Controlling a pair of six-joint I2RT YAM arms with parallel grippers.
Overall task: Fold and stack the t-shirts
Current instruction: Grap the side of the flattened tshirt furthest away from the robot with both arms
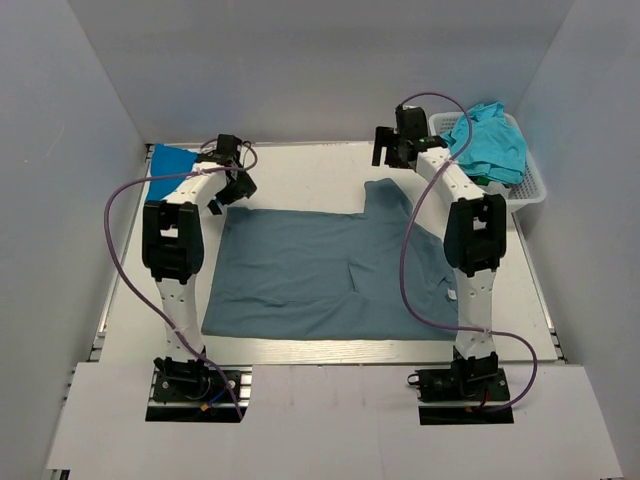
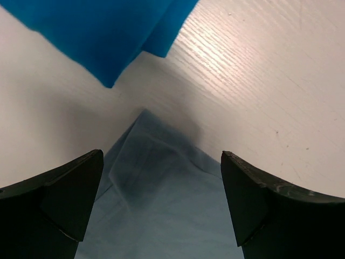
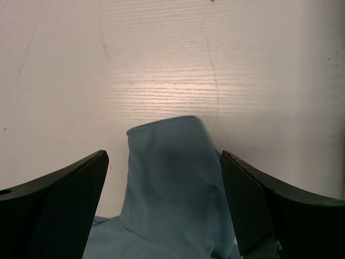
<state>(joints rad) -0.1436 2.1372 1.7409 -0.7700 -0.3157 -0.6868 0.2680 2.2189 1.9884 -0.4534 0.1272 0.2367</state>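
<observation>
A large dusty grey-blue t-shirt lies spread on the white table, a sleeve sticking out at its far right. My left gripper is open and empty above the shirt's far left corner. My right gripper is open and empty above the far right sleeve. A folded bright blue t-shirt lies at the far left, also in the left wrist view. Turquoise t-shirts are heaped in the basket.
A white mesh basket stands at the far right by the wall. Grey walls close in the table on three sides. Purple cables loop from both arms.
</observation>
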